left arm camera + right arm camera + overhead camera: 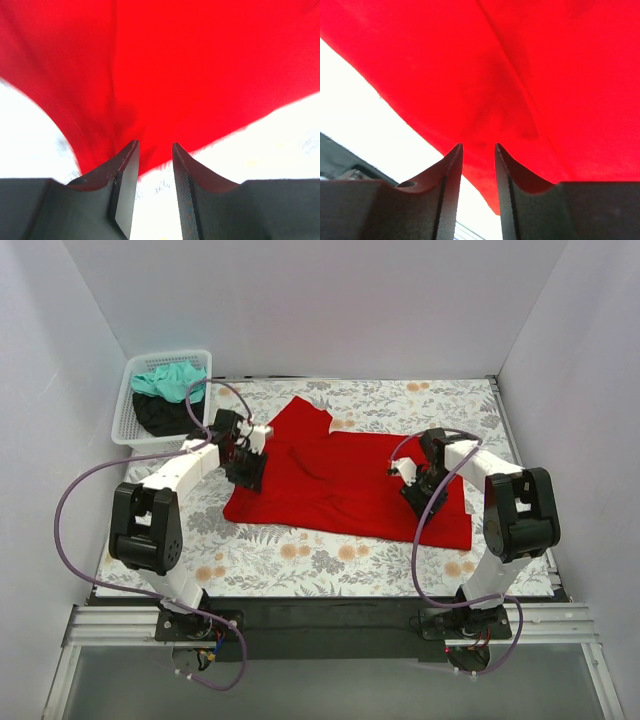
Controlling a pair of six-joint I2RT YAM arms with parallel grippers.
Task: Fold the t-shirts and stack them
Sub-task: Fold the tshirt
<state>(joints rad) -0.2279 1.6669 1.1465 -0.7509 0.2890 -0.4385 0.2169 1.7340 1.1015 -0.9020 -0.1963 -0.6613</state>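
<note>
Top external view: three t-shirts in all. One red t-shirt [340,485] lies spread, somewhat rumpled, on the floral-print cloth [300,555]. One teal-green t-shirt [170,380] and one black t-shirt [165,417] sit bunched in the single white mesh basket [125,435] at the far left corner. Two end effectors are above the red one. The left end effector [248,475] is above its left edge, and the right end effector [418,495] is above cloth near its right side.
</note>
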